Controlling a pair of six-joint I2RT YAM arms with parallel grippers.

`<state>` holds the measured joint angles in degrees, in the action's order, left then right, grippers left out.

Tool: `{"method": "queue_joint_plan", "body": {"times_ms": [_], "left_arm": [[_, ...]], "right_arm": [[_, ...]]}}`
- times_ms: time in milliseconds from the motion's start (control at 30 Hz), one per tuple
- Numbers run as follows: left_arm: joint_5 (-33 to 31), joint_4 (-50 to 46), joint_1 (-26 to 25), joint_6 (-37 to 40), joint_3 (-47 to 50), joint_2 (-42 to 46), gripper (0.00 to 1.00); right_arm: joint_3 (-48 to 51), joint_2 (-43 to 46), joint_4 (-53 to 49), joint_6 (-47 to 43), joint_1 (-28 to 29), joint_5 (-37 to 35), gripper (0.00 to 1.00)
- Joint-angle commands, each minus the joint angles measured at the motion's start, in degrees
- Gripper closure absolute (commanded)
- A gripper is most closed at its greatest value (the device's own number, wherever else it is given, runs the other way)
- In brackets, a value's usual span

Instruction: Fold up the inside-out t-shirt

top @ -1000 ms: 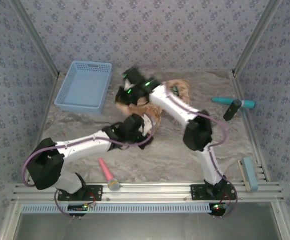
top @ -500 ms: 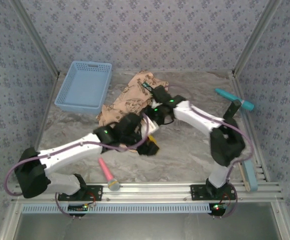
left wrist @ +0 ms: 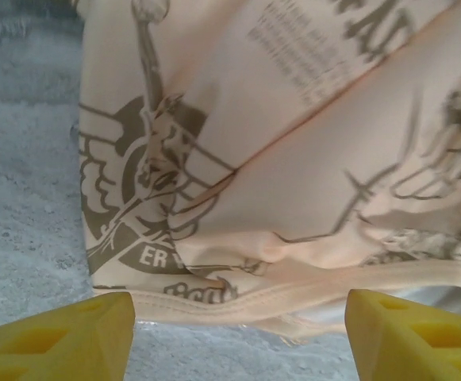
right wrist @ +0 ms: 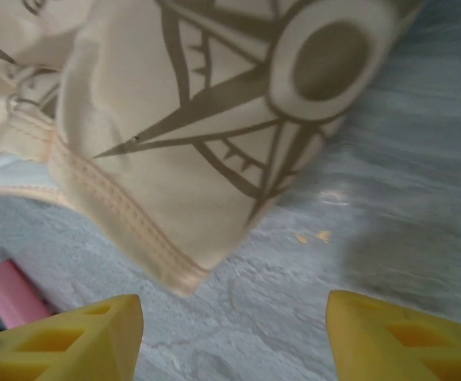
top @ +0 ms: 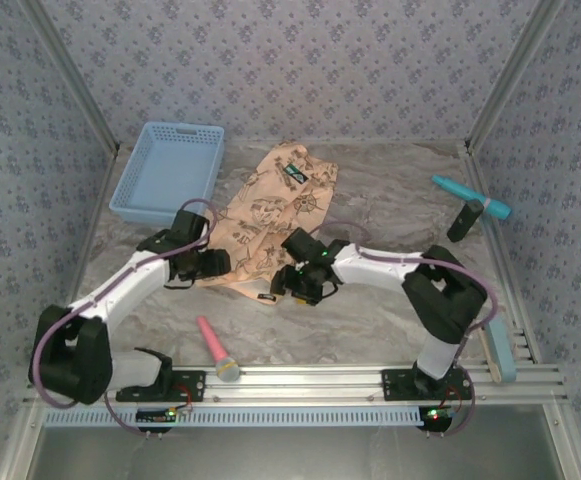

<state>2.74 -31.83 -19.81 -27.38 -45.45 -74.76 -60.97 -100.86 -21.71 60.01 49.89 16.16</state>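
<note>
The inside-out t-shirt [top: 270, 215], peach-tan with dark brown emblems, lies spread out on the grey table, stretching from the back centre towards the front. My left gripper [top: 215, 265] sits at its near left corner. In the left wrist view that gripper [left wrist: 238, 333] is open, and the shirt's stitched hem [left wrist: 293, 294] lies just beyond its yellow fingertips [left wrist: 63, 337]. My right gripper [top: 288, 285] sits at the near right corner. The right wrist view shows it [right wrist: 234, 333] open over bare table, the shirt's corner [right wrist: 182, 274] a little ahead.
A blue basket [top: 170, 170] stands at the back left. Near the front rail lies a pink-handled tool [top: 215, 350], its pink end [right wrist: 8, 290] also in the right wrist view. A teal tool [top: 470, 198] and a brush [top: 498, 348] lie along the right side.
Both grippers have opened and let go of the shirt. The right arm has come back towards the front, the left gripper has moved left, and the bunched shirt now lies spread out flat.
</note>
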Motion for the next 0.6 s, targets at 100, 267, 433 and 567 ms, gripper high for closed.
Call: {"method": "queue_joint_plan", "body": {"times_ms": [100, 267, 433, 567], "left_arm": [[-3.08, 0.9, 1.93, -2.93, -0.57, -8.03, 0.28], [1.76, 4.61, 3.29, -2.08, -0.78, -14.92, 0.62], [9.83, 6.66, 3.29, -0.86, -1.68, -15.51, 1.0], [15.81, 1.33, 1.7, -0.79, -5.56, -10.54, 1.0]], "right_arm": [[-10.18, -4.73, -3.56, 0.48, 2.51, -9.6, 0.4], [-11.16, -7.86, -4.48, 0.58, 2.52, -11.08, 0.77], [-9.09, -3.96, -6.22, 0.92, 2.04, -15.34, 1.0], [-5.93, 4.14, -9.23, 1.6, 1.7, -22.71, 1.0]]}}
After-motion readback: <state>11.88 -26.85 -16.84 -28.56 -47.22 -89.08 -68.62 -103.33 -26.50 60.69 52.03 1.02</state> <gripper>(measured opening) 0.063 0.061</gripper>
